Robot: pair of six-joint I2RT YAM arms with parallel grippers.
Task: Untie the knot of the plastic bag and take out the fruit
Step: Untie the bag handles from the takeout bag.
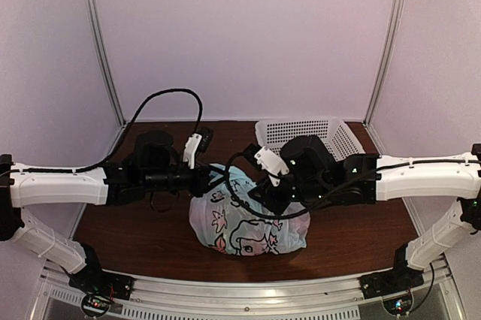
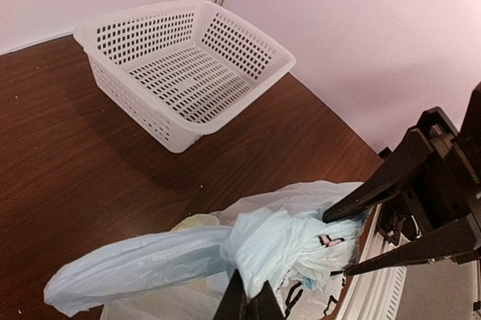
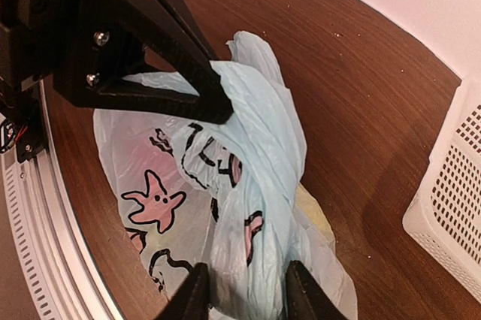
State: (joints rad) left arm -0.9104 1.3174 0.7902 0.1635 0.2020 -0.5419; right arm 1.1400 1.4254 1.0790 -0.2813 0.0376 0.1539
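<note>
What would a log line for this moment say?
left gripper shut on plastic bag; right gripper open astride knot; knot not yet untied; white basket empty

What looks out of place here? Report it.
Nothing stands out. The translucent pale blue plastic bag sits on the dark wooden table, its twisted knot intact, nothing spilled; the white perforated plastic basket stands level behind it.

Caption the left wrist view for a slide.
Left gripper shut on the plastic bag, right gripper straddling its knot, white basket behind.
</note>
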